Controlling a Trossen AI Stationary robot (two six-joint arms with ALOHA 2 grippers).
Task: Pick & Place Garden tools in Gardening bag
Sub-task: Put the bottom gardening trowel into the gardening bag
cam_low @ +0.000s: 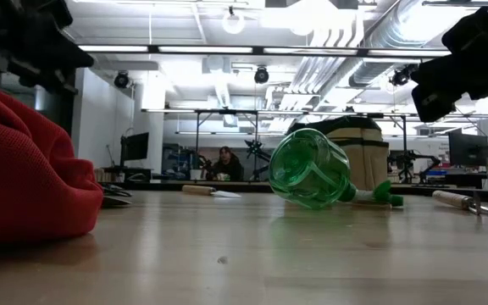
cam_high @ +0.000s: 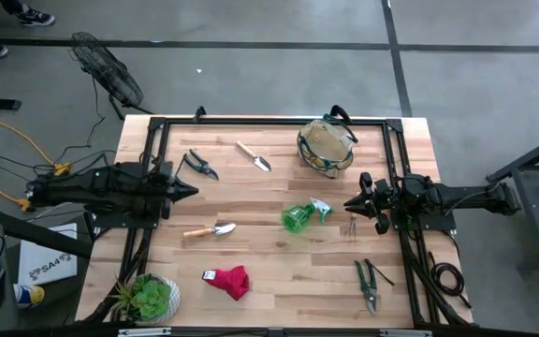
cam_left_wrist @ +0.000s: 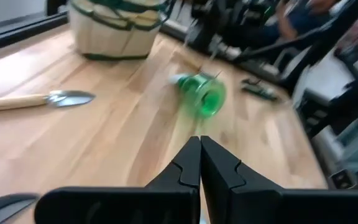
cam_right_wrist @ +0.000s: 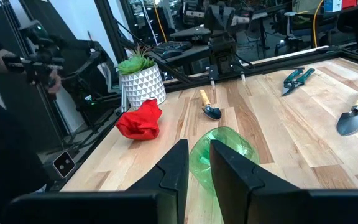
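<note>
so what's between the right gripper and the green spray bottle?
Only the small metal fork, lying just beside the right gripper; otherwise bare wooden tabletop up to the green plastic spray bottle, which lies on its side. The high view shows it best.

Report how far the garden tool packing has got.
Done: nothing visibly; every tool seen lies outside the gardening bag. In hand: nothing; the left hand is shut and empty, and the right hand faces the green spray bottle with a narrow gap. Left: the bottle, two trowels, the fork, two shears and the red glove.
</note>
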